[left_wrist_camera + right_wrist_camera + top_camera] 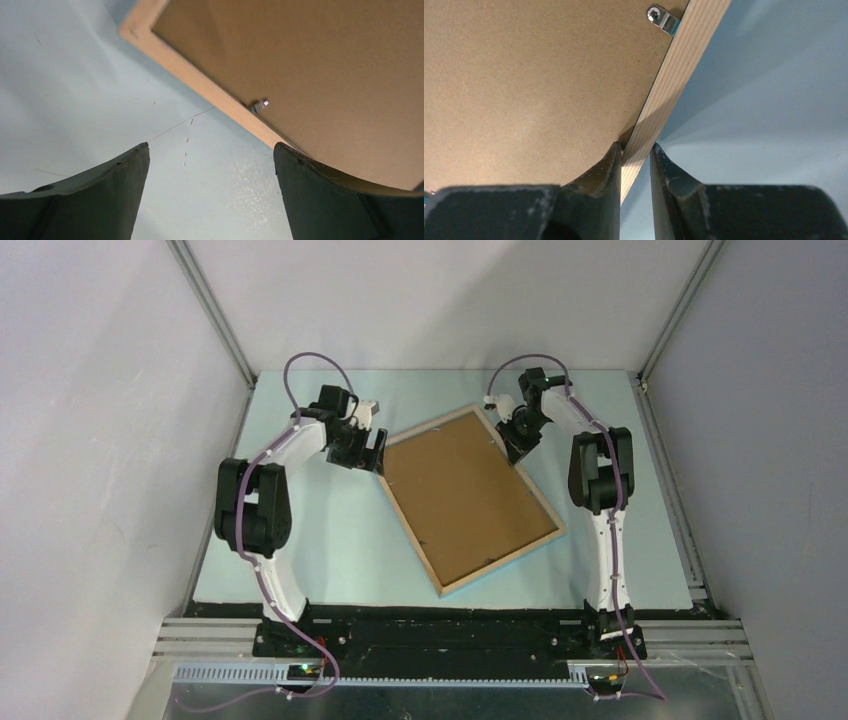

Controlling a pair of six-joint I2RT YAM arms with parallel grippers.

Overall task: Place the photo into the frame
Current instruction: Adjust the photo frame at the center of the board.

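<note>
The frame (497,562) lies face down and askew on the table, its brown back up. A plain brown backing board (468,498) fills it. The photo is hidden or out of view. My left gripper (372,452) is open and empty just left of the frame's far left side; in the left wrist view (211,150) the wood rail (200,80) runs past the right finger. My right gripper (518,448) is at the frame's far right side. In the right wrist view (636,146) its jaws are closed over the wood rail (685,50), one finger on the board (534,80).
The pale blue table mat (320,550) is bounded by grey walls with metal rails at the sides. Small metal clips (661,19) on the rail hold the backing board; one also shows in the left wrist view (260,105).
</note>
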